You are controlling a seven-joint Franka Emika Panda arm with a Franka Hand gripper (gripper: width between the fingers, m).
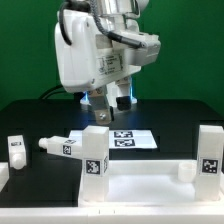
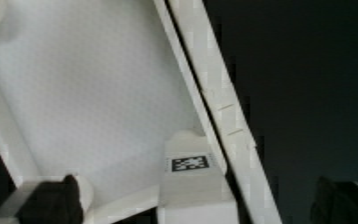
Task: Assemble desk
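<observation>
The desk's white tabletop lies flat at the front of the black table and fills much of the wrist view. A chunky white leg with a square tag stands upright at the tabletop's corner on the exterior view's left. My gripper hangs just above that leg. In the wrist view the same leg sits between my two dark fingers, which stand far apart with a gap on either side. My gripper is open and holds nothing. A second leg stands upright at the other front corner.
Another tagged leg lies on its side to the exterior view's left, and a further one lies near the left edge. The marker board lies flat behind the tabletop. The white robot body towers over the middle.
</observation>
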